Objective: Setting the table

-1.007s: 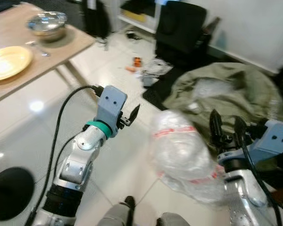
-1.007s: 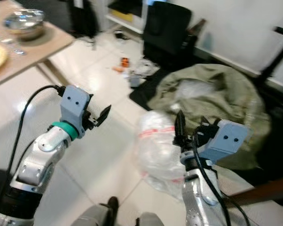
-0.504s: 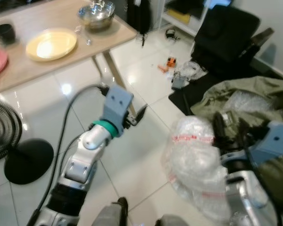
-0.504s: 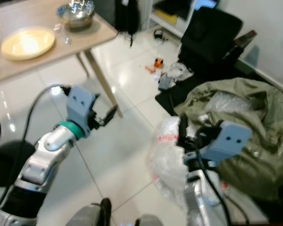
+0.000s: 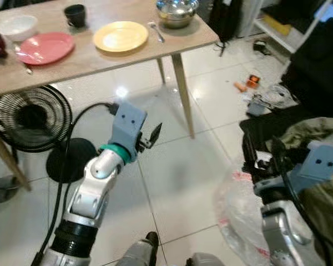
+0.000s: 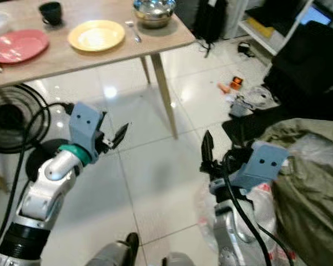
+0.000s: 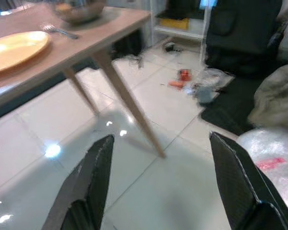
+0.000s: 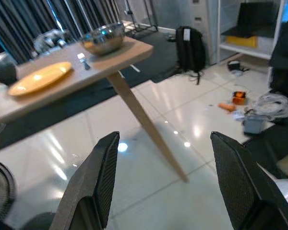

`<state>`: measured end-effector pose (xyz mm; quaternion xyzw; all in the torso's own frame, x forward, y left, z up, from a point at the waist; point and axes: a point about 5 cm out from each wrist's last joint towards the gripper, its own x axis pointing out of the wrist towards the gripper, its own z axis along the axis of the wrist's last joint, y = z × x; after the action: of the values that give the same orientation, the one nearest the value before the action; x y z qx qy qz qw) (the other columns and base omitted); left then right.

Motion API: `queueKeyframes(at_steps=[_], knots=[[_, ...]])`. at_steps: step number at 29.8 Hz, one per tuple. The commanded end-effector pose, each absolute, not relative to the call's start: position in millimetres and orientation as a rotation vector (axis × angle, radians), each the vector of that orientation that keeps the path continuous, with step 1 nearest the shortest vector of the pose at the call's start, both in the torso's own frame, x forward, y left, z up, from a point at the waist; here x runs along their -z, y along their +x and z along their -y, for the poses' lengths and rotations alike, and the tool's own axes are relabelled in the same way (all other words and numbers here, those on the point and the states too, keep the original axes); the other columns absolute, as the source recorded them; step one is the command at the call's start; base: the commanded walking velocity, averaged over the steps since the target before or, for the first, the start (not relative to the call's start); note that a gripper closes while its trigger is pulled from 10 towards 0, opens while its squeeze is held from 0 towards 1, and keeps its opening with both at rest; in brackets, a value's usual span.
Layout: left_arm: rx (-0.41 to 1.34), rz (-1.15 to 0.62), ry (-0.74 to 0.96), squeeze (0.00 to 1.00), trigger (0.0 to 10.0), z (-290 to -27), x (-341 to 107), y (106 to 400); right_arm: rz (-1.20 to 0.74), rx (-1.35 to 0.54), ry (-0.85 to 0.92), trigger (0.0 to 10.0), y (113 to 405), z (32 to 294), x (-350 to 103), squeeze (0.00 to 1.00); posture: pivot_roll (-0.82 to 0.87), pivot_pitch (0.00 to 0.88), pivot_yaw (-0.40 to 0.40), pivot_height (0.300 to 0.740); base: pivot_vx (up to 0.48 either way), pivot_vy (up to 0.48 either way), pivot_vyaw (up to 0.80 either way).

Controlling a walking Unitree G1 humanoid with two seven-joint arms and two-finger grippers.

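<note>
You're facing a wooden table w/ a yellow plate, fork & steel bowl near its right corner; pink plate, black cup further left. Left gripper & right gripper hover over tiled floor, jaws apart, empty.

glossy white tile floor; wooden table stood upon it, black fan beneath, dark curtains behind.
</note>
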<state>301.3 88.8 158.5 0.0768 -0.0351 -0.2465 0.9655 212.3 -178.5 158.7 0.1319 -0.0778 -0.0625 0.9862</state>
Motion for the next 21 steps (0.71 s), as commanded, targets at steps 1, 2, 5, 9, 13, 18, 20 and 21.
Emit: queueKeyframes(at_steps=[1,2,5,9,13,18,20,21], knots=[[0.464,0.033,0.172,0.0,10.0,-99.6,-150.7,301.5,0.144,0.099,0.293,10.0,213.5,172.3,-157.1,0.0,-0.04,0.0,0.068,0.74,0.0,0.0,0.77],[0.464,0.033,0.172,0.0,10.0,-99.6,-150.7,301.5,0.144,0.099,0.293,10.0,213.5,172.3,-157.1,0.0,-0.04,0.0,0.068,0.74,0.0,0.0,0.77],[0.459,0.032,0.173,0.0,10.0,-99.8,-150.6,301.6,0.143,0.093,0.293,10.0,213.5,171.3,-157.0,0.0,-0.04,0.0,0.068,0.74,0.0,0.0,0.77],[0.455,0.032,0.172,0.0,10.0,-100.1,-150.4,301.7,0.143,0.09,0.292,10.0,213.5,170.8,-157.1,0.0,-0.04,0.0,0.066,0.74,0.0,0.0,0.77],[0.439,0.03,0.176,0.0,10.0,-101.0,-149.9,302.4,0.144,0.084,0.289,10.0,213.9,170.5,-157.6,0.0,-0.04,0.0,0.064,0.74,0.0,0.0,0.77],[0.409,0.031,0.176,0.0,10.0,-102.0,-149.9,304.5,0.147,0.086,0.281,10.0,214.7,170.2,-158.6,0.0,-0.04,0.0,0.062,0.74,0.0,0.0,0.46],[0.354,0.041,0.185,0.0,10.0,-103.6,-151.4,309.5,0.161,0.115,0.285,10.0,216.5,173.4,-160.1,0.0,-0.04,0.0,0.063,0.74,0.461,0.0,0.0],[0.354,0.041,0.185,0.0,10.0,-103.6,-151.4,309.5,0.161,0.115,0.285,10.0,216.5,173.4,-160.1,0.0,-0.04,0.0,0.063,0.74,0.461,0.0,0.0]])
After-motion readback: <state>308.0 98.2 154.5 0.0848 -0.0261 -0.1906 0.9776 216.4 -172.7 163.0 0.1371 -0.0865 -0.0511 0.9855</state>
